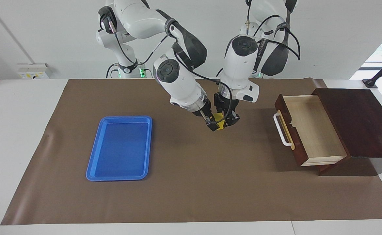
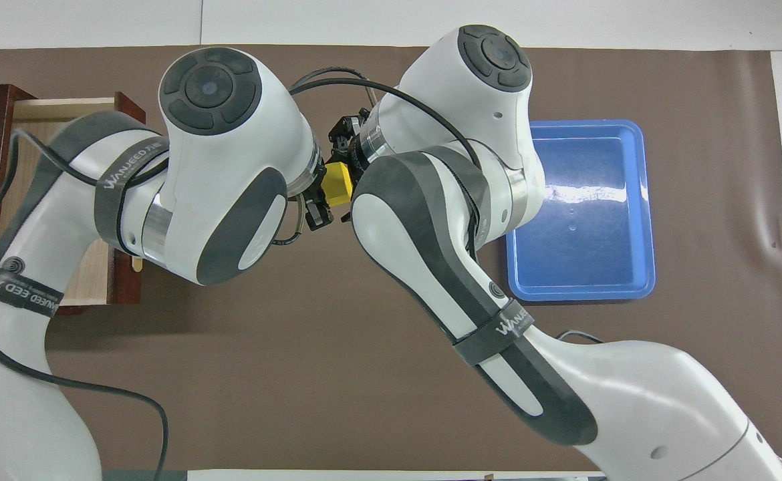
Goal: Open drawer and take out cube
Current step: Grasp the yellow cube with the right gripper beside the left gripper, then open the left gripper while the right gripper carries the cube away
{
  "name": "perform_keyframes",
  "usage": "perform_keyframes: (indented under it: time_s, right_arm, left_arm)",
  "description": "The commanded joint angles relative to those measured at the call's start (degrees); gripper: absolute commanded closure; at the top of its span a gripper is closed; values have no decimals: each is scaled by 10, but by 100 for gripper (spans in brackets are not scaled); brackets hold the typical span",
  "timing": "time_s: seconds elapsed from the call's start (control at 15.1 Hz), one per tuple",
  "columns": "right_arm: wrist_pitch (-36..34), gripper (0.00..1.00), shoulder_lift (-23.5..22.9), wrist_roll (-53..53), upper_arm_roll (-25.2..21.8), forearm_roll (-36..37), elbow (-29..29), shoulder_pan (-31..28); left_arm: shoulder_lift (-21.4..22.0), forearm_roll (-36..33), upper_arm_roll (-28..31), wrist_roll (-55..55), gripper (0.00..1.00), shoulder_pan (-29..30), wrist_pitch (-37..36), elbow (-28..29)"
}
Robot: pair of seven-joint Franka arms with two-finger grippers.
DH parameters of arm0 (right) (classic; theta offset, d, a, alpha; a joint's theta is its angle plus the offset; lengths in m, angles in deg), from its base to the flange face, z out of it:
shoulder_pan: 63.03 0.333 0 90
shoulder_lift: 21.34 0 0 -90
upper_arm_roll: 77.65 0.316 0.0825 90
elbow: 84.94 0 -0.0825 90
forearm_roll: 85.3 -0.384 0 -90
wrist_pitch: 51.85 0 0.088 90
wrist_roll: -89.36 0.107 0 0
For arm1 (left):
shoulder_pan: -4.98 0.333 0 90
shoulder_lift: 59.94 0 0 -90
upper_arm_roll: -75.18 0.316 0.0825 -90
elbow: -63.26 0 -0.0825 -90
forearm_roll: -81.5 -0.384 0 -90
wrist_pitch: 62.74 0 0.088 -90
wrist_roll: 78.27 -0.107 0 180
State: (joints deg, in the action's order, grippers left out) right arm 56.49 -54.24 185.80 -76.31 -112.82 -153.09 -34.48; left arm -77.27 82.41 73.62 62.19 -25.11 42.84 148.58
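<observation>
Over mat centre: handover point.
Blue tray (image 1: 119, 148): at 9 o'clock of the cube, bare.
Right gripper (image 1: 214, 124): fingers around the cube; grip cannot be told.
Cube (image 1: 220, 121): yellow, in the air, clamped by left gripper (image 1: 227, 120).
Drawer (image 1: 308, 129): at 3 o'clock, open.
Risk: cube drops if left releases before right grips firmly.

Yellow cube (image 1: 220, 123), blue tray (image 1: 119, 148), brown mat (image 1: 191, 195), drawer (image 1: 308, 130) dk red-brown w/ pale wood inside, white handle (image 1: 280, 130).
</observation>
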Motion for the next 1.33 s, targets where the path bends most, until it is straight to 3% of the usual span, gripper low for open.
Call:
perform_keyframes:
  time_s: [0.0,0.27,0.33,0.4,0.46,0.53,0.86,1.06,1.26]
  right_arm:
    - [-11,42,-11,17,0,6,18,3]
    - [-10,92,-10,14,2,3,17,-7]
    - [-9,100,-9,13,2,2,17,-10]
    - [-7,100,-8,11,2,2,17,-16]
    - [5,100,-7,9,3,-2,17,-22]
    - [13,100,-5,3,3,-19,17,-27]
    - [16,100,-3,-7,0,-28,17,-32]
    - [6,100,10,-61,1,-32,5,-78]
    - [8,100,57,-145,1,-56,-67,-149]
  left_arm:
    - [3,-9,7,-4,100,-4,7,3]
    - [3,-9,6,-4,100,-5,7,3]
    - [3,-10,6,-4,97,-5,7,3]
    - [3,-9,7,-4,62,-4,6,3]
    - [4,-10,6,-5,18,-2,4,4]
    - [4,-9,7,-15,0,-2,3,3]
    - [9,-10,10,-62,0,6,-28,7]
    - [13,-11,11,-94,0,32,-52,9]
    - [17,-5,9,-118,0,64,-73,11]
